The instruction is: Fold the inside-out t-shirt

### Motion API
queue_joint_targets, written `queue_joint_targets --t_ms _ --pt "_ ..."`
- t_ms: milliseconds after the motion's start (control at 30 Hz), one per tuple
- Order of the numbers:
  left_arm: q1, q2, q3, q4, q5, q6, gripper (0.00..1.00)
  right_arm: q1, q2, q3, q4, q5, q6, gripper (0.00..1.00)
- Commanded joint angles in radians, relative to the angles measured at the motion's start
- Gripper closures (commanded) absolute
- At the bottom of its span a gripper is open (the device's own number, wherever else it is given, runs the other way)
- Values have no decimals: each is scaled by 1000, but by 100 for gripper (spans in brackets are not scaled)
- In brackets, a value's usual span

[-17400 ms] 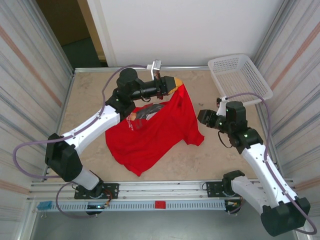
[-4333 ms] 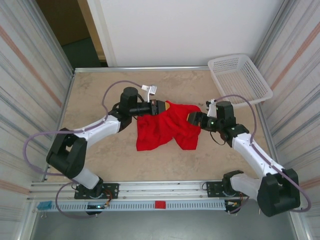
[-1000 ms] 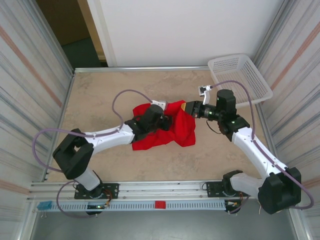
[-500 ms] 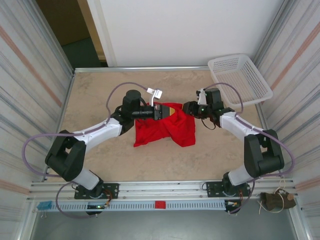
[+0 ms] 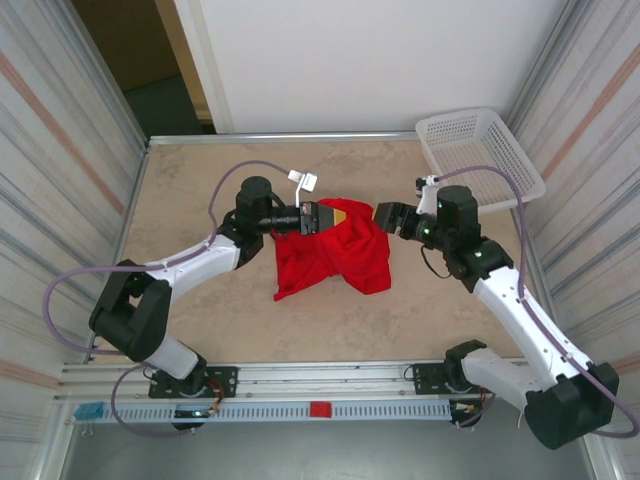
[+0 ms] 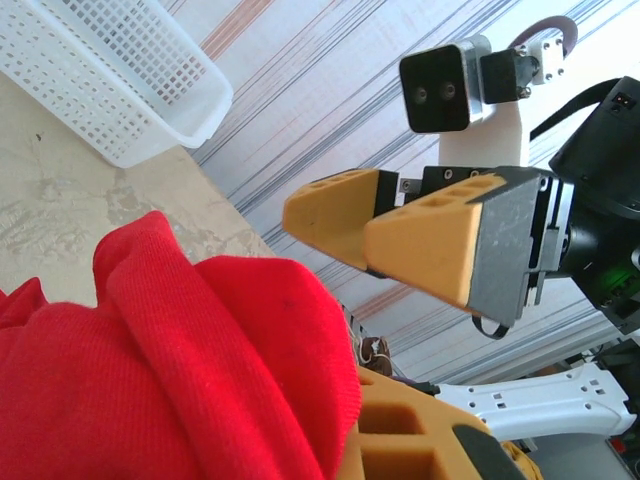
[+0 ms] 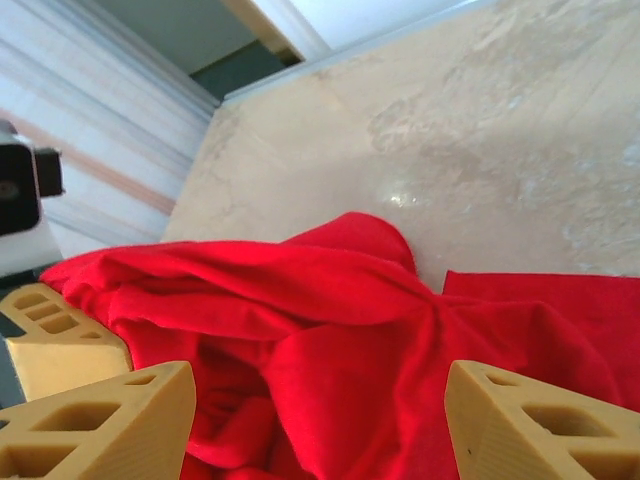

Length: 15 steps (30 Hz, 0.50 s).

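Red inside-out t-shirt (image 5: pixel 335 255) lies bunched at the centre of the table (image 5: pixel 200 190), far edge clamped in the left end effector (image 5: pixel 335 213). The right end effector (image 5: pixel 382 215), open and empty, faces it just beside the shirt's far right corner, nearest to grasp there.

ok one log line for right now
left pincer: shut on shirt | right pincer: open, at shirt's edge | shirt: bunched, not folded

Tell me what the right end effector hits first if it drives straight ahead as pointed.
Most likely the bunched bright red cloth t-shirt, gripped by the shut left end effector just beyond; depth is hard to judge.
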Motion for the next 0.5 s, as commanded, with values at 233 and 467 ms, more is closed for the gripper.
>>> queue_joint_targets --t_ms 233,467 --pt "23 -27 17 97 2 -64 100 97 218 -14 123 -11 20 76" --pt "103 4 -67 172 -37 -125 100 -16 76 -104 357 -310 50 100"
